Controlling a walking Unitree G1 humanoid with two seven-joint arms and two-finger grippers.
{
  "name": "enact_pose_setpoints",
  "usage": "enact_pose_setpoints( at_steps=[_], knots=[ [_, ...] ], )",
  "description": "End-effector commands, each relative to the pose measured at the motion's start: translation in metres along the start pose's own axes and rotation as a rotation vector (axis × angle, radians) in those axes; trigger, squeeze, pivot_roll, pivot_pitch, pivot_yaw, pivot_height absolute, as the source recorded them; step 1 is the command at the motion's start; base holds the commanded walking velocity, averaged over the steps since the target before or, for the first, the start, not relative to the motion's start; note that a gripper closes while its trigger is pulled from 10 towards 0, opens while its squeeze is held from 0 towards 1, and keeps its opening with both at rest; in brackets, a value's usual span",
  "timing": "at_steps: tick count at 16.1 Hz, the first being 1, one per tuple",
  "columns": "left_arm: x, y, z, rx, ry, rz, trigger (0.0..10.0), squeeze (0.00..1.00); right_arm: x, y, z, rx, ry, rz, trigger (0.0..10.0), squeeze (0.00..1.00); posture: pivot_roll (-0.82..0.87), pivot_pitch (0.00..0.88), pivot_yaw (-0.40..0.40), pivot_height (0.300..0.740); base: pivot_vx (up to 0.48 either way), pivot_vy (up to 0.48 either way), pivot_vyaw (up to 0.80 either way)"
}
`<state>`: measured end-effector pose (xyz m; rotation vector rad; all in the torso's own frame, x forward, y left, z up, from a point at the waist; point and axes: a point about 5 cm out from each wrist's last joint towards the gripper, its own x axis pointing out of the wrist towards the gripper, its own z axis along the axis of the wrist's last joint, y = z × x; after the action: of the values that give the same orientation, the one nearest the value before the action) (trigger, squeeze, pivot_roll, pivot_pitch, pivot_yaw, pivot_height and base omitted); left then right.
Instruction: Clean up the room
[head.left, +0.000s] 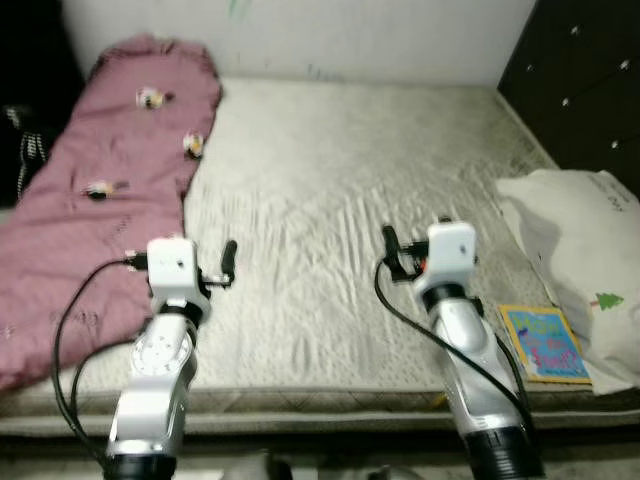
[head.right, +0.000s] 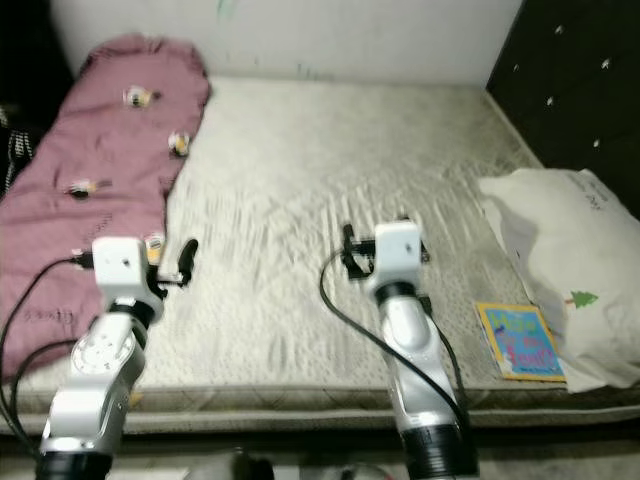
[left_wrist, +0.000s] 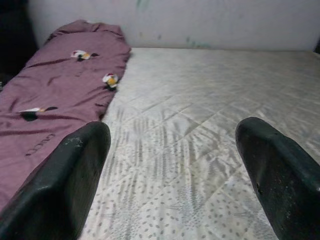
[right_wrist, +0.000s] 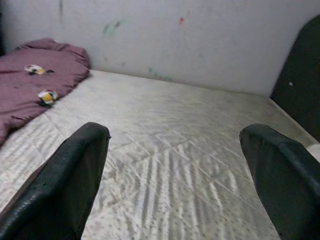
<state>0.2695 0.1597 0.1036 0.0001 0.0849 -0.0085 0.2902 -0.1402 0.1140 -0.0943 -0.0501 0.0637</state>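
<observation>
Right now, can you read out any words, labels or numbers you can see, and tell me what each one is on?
Book by the pillow: coloured lettering on its blue cover, too blurred to read.
Pillow: a small green tree sign and a faint dark mark near its top, no words I can read.
Blanket: a dark embroidered word near the left gripper, too blurred to read for certain.
No numbers readable anywhere.

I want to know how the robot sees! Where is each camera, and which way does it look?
Left eye, right eye: on the head, looking down at the mattress, both silver arms, pillow and book.
Left wrist: along the open left pincer toward the purple blanket and wall.
Right wrist: along the open right pincer over the mattress.
All four share blanket and mattress.
</observation>
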Motion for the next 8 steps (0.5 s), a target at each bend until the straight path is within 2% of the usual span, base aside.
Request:
enact_pose_setpoints(
  at_steps=[1, 8],
  knots=[
    [0.0021, -0.005, 0.0004, 0.0, 0.0, -0.013, 10.0, 0.0, -0.0003, -0.0065, -0.001, -0.004, 0.007, -0.019, 10.0, 0.0, 0.0, 0.0, -0.011, 0.74, 0.0, 0.458, 0.0],
    [0.0059, 0.0015, -0.0007, 0.026, -0.001, 0.059, 10.0, 0.0, 0.0004, -0.0026, -0.0005, 0.007, 0.014, -0.015, 10.0, 0.0, -0.01, 0.0, -0.011, 0.74, 0.0, 0.46, 0.0]
  ],
)
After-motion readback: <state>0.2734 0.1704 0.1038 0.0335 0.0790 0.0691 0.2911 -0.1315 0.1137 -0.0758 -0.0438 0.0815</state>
